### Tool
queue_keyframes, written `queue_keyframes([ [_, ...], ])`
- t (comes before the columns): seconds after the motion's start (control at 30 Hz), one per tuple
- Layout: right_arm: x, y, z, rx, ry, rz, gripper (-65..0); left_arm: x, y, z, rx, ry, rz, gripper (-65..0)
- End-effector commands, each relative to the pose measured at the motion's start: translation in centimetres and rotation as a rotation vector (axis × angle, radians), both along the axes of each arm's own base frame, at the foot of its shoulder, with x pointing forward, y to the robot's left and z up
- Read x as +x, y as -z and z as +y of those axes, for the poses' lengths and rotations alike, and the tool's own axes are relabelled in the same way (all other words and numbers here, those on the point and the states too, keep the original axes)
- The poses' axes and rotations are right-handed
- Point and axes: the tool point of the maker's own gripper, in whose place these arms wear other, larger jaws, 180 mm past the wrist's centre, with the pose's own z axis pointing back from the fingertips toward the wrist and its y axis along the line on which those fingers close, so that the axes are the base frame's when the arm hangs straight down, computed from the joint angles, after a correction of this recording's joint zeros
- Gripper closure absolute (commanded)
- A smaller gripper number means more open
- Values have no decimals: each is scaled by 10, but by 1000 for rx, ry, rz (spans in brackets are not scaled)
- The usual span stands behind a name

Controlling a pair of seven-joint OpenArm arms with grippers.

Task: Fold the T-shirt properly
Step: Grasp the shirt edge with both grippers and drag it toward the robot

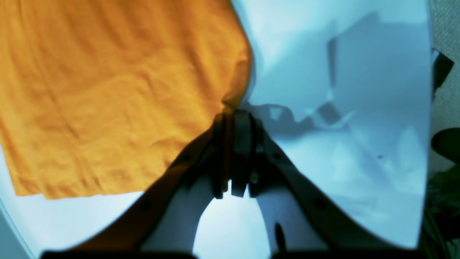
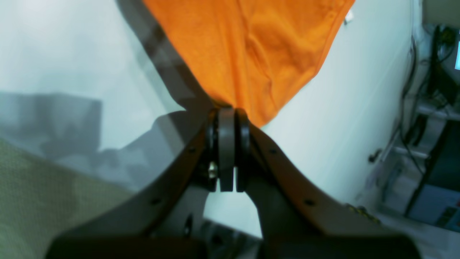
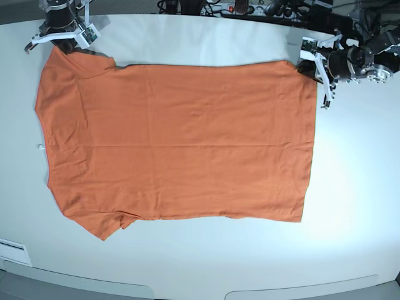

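An orange T-shirt (image 3: 181, 140) is held with its far edge up off the white table (image 3: 350, 219), long axis running three to nine o'clock, neckline at nine. The right gripper (image 3: 62, 39) pinches its eleven o'clock sleeve corner; the left gripper (image 3: 310, 59) clamps the one o'clock hem corner.

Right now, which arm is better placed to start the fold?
Neither alone: left gripper is shut on the T-shirt hem corner, right gripper on a sleeve corner. Both hold the far edge, so they should move together.
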Motion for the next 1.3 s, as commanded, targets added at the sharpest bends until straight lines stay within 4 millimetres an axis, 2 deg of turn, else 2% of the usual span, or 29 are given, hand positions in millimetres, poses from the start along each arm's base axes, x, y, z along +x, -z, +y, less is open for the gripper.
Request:
queue_keyframes([
  [0.0, -4, -7, 0, -5, 7, -8, 0, 4, -8, 4, 10, -2, -24, 0],
  [0.2, -35, -6, 12, 54, 82, 49, 0, 4, -10, 7, 36, 8, -53, 0],
  [0.37, -35, -7, 14, 46, 90, 38, 0, 2, -16, 0, 33, 22, -58, 0],
  [0.5, -19, -20, 13, -19, 15, -47, 0, 4, -29, -2, 66, 27, -106, 0],
  [0.57, -10, -26, 15, -38, -20, -93, 0, 17, -39, -2, 77, -12, -185, 0],
  [0.7, 18, -37, 15, -70, -77, -173, 0, 54, -65, 1, 71, -107, -419, 0],
  [0.83, 48, -53, 10, -106, -127, -260, 0, 68, -78, -1, 41, -129, -520, 0],
  [1.1, 92, -69, 7, 24, -156, -324, 0, 79, -80, -12, -33, -186, -566, 0],
  [1.27, 105, -74, 5, 95, -154, -321, 0, 88, -57, -5, -20, -234, -560, 0],
])
